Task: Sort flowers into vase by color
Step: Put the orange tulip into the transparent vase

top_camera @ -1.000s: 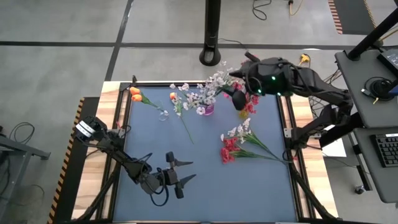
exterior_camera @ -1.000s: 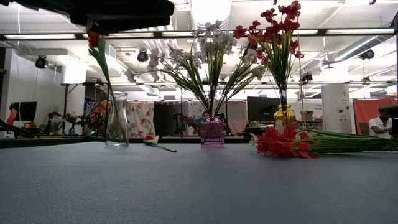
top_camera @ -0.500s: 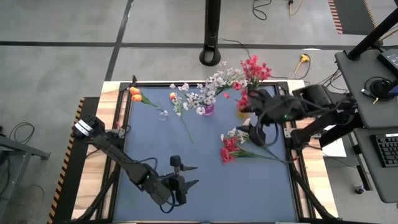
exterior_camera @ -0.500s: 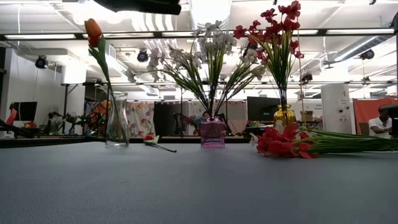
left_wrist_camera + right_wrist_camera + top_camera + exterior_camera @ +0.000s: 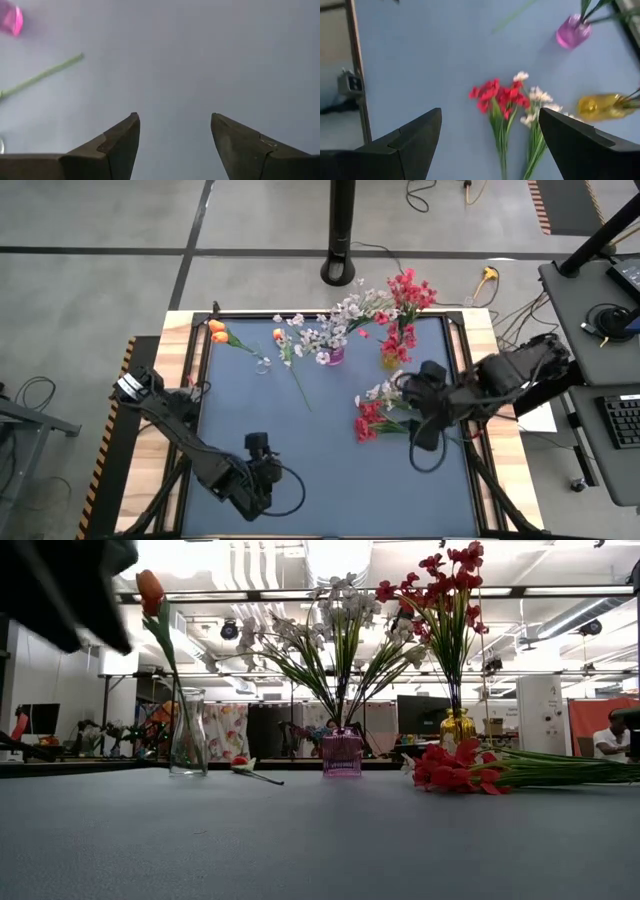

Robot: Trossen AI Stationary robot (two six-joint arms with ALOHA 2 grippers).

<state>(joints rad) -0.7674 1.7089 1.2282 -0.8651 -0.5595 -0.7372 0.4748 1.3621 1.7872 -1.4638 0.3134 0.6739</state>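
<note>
Item: flower sort, part done. 3 vases stand along the far edge of the table (image 5: 250, 420): a clear vase (image 5: 262, 365) toward the far left corner with 2 orange flowers (image 5: 217, 330) in it, a pink vase (image 5: 335, 356) at far centre full of white flowers (image 5: 340, 320), and a yellow vase (image 5: 390, 361) toward the far right corner with red flowers (image 5: 405, 295). Left to sort, by the look of it: 1 orange flower (image 5: 283, 343) lying on the table between the clear and pink vases, and a loose bunch of red flowers (image 5: 368, 420) and white flowers (image 5: 385, 392) lying near the right edge. Right gripper (image 5: 425, 435): above the table just beside the loose bunch, fingers spread wide, holding nothing. Left gripper (image 5: 262, 475): near the front edge, left of centre, fingers spread apart over bare table, holding nothing.
</note>
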